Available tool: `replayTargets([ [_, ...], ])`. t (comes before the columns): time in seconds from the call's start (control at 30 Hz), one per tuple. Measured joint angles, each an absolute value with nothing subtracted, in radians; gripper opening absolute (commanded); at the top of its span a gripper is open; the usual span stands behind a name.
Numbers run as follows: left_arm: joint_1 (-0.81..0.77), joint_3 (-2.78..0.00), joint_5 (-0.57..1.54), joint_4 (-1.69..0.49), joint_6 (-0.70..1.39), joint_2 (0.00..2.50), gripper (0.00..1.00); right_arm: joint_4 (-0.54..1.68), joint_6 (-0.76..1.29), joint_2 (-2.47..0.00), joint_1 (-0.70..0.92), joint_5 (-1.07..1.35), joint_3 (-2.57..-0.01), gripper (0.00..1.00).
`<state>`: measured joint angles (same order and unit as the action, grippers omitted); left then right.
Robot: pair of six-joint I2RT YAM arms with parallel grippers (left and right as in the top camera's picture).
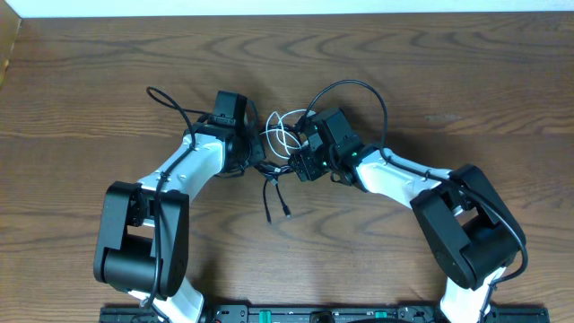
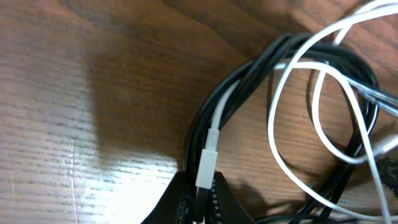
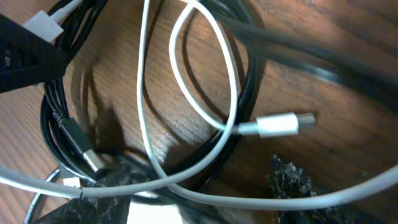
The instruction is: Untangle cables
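Wood-grain table (image 1: 90, 108) under looped thin white cable (image 3: 273, 126) and glossy black cables (image 2: 261, 62).

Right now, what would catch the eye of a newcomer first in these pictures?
A knot of cables lies at the centre of the table, the white cable looping over the black ones. The left gripper pinches a white plug; the right gripper is open over the tangle.

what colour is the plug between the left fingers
White; the small rectangular plug on the thin white cable shows best in the left wrist view.
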<state>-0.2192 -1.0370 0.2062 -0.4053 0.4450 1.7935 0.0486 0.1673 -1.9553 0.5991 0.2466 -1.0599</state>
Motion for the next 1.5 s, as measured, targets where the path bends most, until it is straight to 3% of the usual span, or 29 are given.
replayTargets([
  [0.27, -0.207, -1.037, 0.248, -0.372, 0.388, 1.794, 0.07, 0.047, 0.127, -1.957, 0.599, 0.246, -1.061, 0.66],
  [0.93, 0.06, -1.037, 0.861, -0.363, 0.123, 1.794, 0.07, 0.05, 0.094, -1.958, 0.599, 0.246, -1.061, 0.65],
  [1.13, 0.091, -1.037, 0.881, -0.363, 0.104, 1.794, 0.08, 0.051, 0.086, -1.958, 0.599, 0.246, -1.061, 0.66],
  [1.5, 0.095, -1.037, 0.595, -0.377, 0.184, 1.794, 0.08, 0.051, 0.085, -1.958, 0.599, 0.246, -1.061, 0.66],
])
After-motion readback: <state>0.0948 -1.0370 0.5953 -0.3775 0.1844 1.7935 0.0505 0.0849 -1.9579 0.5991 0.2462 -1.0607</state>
